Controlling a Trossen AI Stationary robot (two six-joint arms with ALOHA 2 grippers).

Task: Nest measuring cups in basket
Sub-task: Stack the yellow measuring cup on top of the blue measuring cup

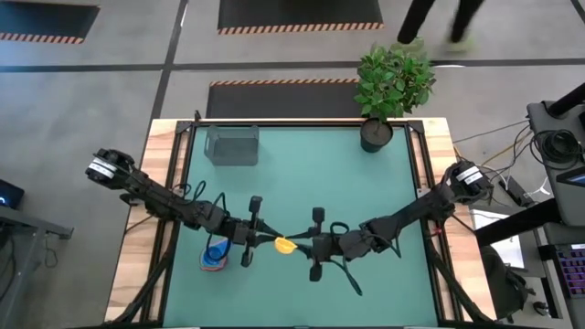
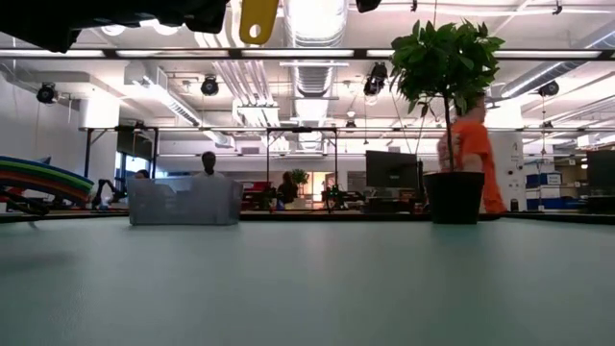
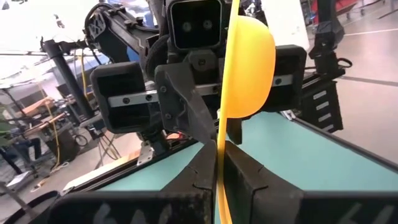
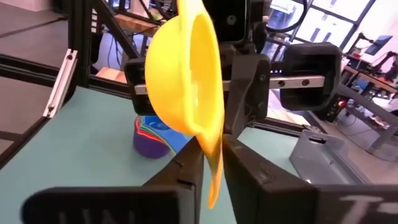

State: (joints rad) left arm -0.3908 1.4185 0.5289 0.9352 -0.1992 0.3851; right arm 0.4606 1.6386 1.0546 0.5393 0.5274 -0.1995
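Note:
A yellow measuring cup hangs in the air over the middle of the table, bowl up and handle end down. My left gripper comes at it from the table's left and is shut on it. My right gripper faces it from the right, still closing on it. A nested stack of the other measuring cups stands on the mat below the left gripper. The grey see-through basket rests on its base at the far left. My left gripper pinches the yellow cup's flat handle between its two fingers, just below the bowl. The fingers come level from the table's left. The cup is lifted clear, its handle end hanging below. My right gripper is closing its two fingers on the same flat handle, right beside the left gripper's fingers. It comes level from the table's right. The bowl stands above the fingers and the handle's end hangs below them.
A potted plant stands at the far right corner. A person in an orange top walks in the room beyond the table. Bare green mat lies between the grippers and the basket.

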